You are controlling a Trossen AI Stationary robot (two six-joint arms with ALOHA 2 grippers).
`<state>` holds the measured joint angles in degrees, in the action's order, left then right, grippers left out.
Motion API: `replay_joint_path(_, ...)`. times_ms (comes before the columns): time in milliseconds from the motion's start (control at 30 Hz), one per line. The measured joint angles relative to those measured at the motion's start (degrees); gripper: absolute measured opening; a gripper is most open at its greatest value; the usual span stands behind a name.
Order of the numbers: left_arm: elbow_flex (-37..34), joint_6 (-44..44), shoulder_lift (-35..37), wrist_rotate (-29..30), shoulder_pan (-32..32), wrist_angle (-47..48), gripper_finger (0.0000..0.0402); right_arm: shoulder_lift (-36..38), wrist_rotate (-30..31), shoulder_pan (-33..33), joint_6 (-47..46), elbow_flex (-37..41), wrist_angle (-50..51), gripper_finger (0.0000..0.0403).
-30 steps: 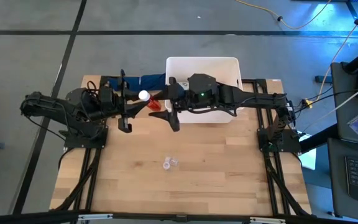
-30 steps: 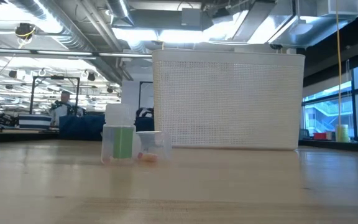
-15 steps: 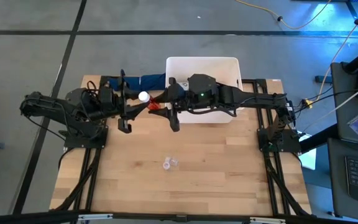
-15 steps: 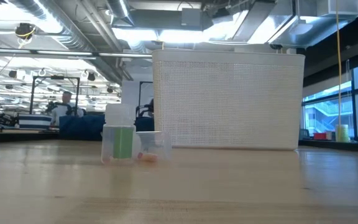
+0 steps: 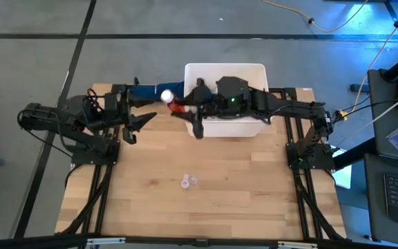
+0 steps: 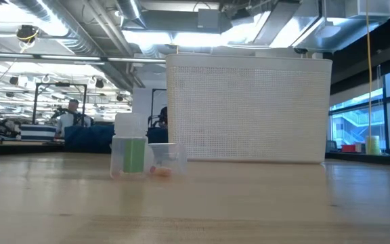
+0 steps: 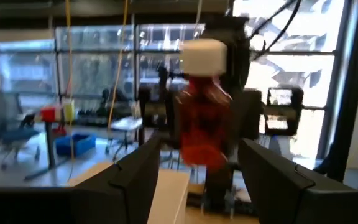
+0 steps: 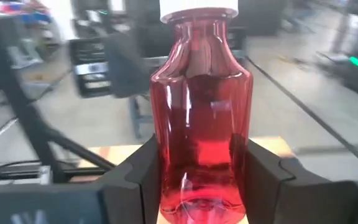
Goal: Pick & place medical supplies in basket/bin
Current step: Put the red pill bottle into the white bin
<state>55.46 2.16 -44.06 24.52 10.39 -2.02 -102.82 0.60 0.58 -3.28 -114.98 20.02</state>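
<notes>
Wooden table (image 5: 233, 200) bears tiny cups (image 5: 189, 182), white bin (image 6: 249, 108).

The bottle (image 5: 173, 104) hangs at the tub's (image 5: 254, 73) left edge, cups (image 5: 189, 182) mid-table in front.

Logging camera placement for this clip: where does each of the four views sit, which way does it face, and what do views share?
High: overhead, straight down; both arms, white bin.
Low: table height, level at bin, clear cups; no arm.
Left wrist: past open left end effector at red bottle.
Right wrist: right end effector shut on bottle.
Shared: red bottle, both wrists and high.
</notes>
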Motion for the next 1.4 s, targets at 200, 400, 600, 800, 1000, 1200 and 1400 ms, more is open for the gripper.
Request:
replay_joint_path(200, 0.0, -8.5, 1.8, 2.7, 0.0, 10.0, 0.0212, 2.1, 17.2, 4.8, -3.2, -0.1, 13.6, 0.016)
replay_joint_path(400, 0.0, -14.4, 1.0, 2.9, 0.0, 17.8, 0.0212, 2.4, 25.5, 14.1, -19.6, 0.0, 38.0, 0.0162)
replay_joint_path(600, 0.0, -16.6, -0.6, 2.9, 0.0, 20.6, 0.0212, 0.2, 24.8, 22.6, -29.2, 0.0, 55.7, 0.0164)
replay_joint_path(800, 0.0, -16.6, -2.2, 2.4, 0.0, 20.7, 0.0212, -3.0, 23.0, 28.2, -29.9, 0.0, 63.3, 0.0165)
replay_joint_path(1000, 0.0, -18.7, -2.9, 0.6, 0.0, 22.0, 0.0212, -8.0, 20.7, 30.7, -26.5, 0.0, 64.8, 0.0166)
replay_joint_path(1200, 0.0, -22.8, -3.3, 0.6, 0.0, 23.9, 0.0212, -14.2, 20.0, 32.3, -26.0, 0.0, 64.7, 0.0166)
replay_joint_path(1400, 0.0, -24.1, -3.8, 0.6, 0.0, 25.4, 0.0212, -21.3, 17.2, 34.5, -24.5, 0.1, 65.7, 0.0166)
